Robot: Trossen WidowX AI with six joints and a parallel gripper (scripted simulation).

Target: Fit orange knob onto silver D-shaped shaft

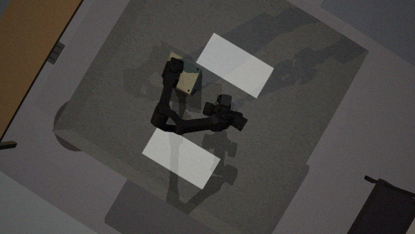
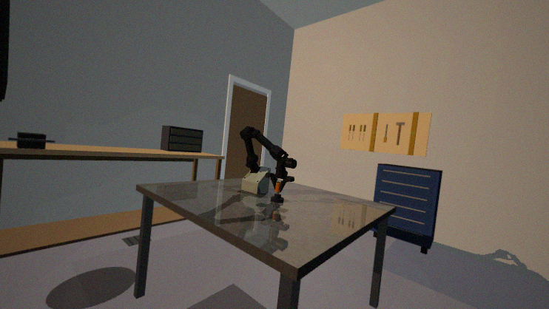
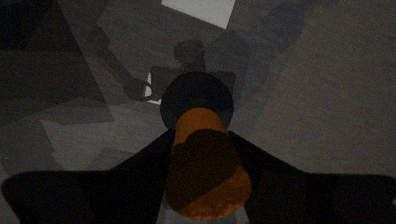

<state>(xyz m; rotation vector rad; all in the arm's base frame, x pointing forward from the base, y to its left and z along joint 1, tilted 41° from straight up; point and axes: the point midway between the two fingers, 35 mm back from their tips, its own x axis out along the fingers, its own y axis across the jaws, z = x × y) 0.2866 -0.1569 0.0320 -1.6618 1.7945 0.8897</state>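
Orange knob in the claw, right over the dark pedestal

I have the claw (image 1: 222, 108) (image 2: 277, 185) (image 3: 200, 134) closed on the orange knob (image 2: 277, 186) (image 3: 207, 165), with a finger on either side of it. In my exterior view the knob stands roughly upright at 12 o'clock from the round pedestal (image 2: 277, 198) (image 3: 197, 90), its lower end very near the pedestal's top. I can't make out the silver shaft, so I can't tell whether the knob is touching it or whether the flat sides line up.

My wrist view puts the pedestal's dark disc at 12 o'clock, partly covered by the knob. A shadow crosses the knob's side there, and its hole is out of sight.

From above, the black arm (image 1: 197, 125) (image 2: 265, 142) bends out from its pale base block (image 1: 188, 82) (image 2: 251, 183), which sits at about 10 o'clock from the claw. The arm hides the knob in that view. On the gray table (image 1: 290, 116) (image 2: 230, 222), one white rectangle (image 1: 235, 65) lies toward 1 o'clock of the claw, another (image 1: 181, 158) toward 7 o'clock.
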